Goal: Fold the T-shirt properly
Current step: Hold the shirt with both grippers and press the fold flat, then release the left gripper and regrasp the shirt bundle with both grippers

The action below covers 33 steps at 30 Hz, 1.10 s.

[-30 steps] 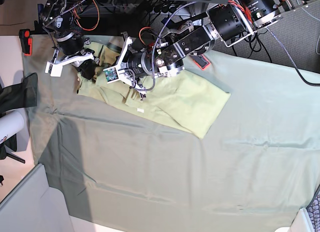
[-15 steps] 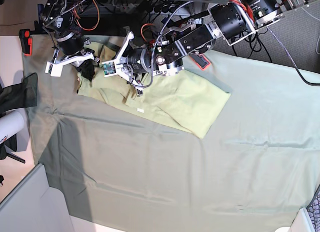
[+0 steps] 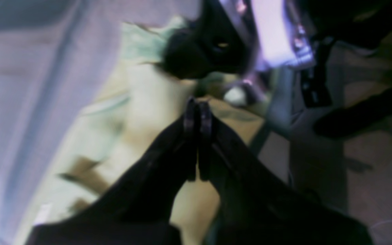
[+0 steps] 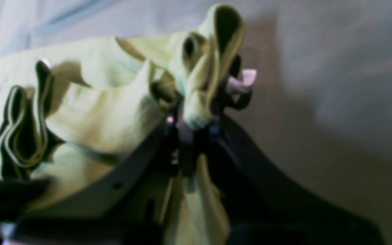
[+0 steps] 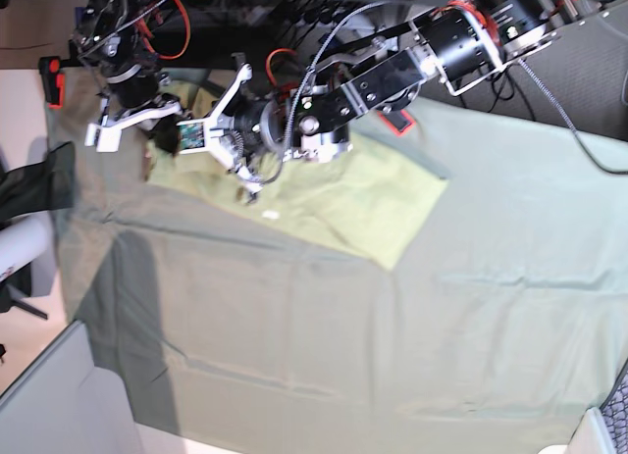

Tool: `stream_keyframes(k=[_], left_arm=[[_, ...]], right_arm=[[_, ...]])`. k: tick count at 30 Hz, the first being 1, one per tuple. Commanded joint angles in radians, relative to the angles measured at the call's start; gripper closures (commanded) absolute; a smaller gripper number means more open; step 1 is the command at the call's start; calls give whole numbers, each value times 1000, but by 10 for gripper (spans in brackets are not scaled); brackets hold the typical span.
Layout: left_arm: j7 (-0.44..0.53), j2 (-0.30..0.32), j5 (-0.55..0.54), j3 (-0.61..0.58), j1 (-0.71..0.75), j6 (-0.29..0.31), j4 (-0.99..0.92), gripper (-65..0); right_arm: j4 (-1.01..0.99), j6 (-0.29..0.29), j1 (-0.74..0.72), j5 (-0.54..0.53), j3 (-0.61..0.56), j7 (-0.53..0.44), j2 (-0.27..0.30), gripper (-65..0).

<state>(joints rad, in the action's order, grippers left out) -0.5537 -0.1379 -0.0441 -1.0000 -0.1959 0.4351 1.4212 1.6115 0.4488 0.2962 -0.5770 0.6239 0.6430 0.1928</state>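
Observation:
The pale yellow-green T-shirt point(image 5: 343, 199) lies partly folded at the back left of the grey-green sheet point(image 5: 392, 356); its small white tag point(image 5: 270, 215) shows. My right gripper point(image 4: 196, 117) is shut on a bunched fold of the T-shirt point(image 4: 107, 115) and sits at the shirt's left end point(image 5: 155, 132). My left gripper point(image 3: 197, 102) has its fingers pressed together just above the shirt point(image 3: 148, 98), and no cloth shows between them. In the base view it point(image 5: 177, 142) is right next to the right gripper. The right gripper's black body point(image 3: 202, 54) shows just beyond its tips.
The sheet covers the whole table. A red-and-black tool point(image 5: 49, 81) lies at the back left corner and a red object point(image 5: 397, 121) lies behind the shirt. Dark cloth point(image 5: 39, 179) and a white cylinder point(image 5: 20, 248) stand at the left edge. Cables hang behind.
My left arm has moved left along the shirt's top edge, closing in on the right gripper. The shirt's left end has shifted slightly back and left.

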Motion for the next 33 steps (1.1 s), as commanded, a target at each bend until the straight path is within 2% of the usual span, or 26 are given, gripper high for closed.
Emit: stream_keyframes(k=[1, 5, 11, 15, 19, 23, 28, 33], left_arm=[[8, -19, -9, 11, -20, 3, 29, 0], [-35, -19, -39, 85, -20, 3, 64, 0], [-86, -19, -116, 285, -20, 10, 74, 0], [-126, -19, -156, 439, -20, 88, 74, 0], [-140, -19, -226, 550, -19, 112, 74, 0], [-141, 42, -239, 596, -4, 112, 74, 0], [-150, 108, -310, 595, 37, 131, 74, 0], [-200, 122, -353, 595, 79, 155, 74, 0]], right_arm=[[14, 37, -4, -1, 11, -25, 25, 0], [14, 37, -4, 7, 29, -18, 48, 0], [14, 37, -2, 16, 62, -18, 79, 0], [14, 37, -2, 16, 87, -18, 99, 0], [14, 37, -2, -35, 103, -5, 118, 0], [14, 37, -3, -102, 103, -5, 123, 0], [16, 38, -5, -190, 103, 26, 123, 0], [37, 39, -5, -269, 103, 78, 122, 0]])
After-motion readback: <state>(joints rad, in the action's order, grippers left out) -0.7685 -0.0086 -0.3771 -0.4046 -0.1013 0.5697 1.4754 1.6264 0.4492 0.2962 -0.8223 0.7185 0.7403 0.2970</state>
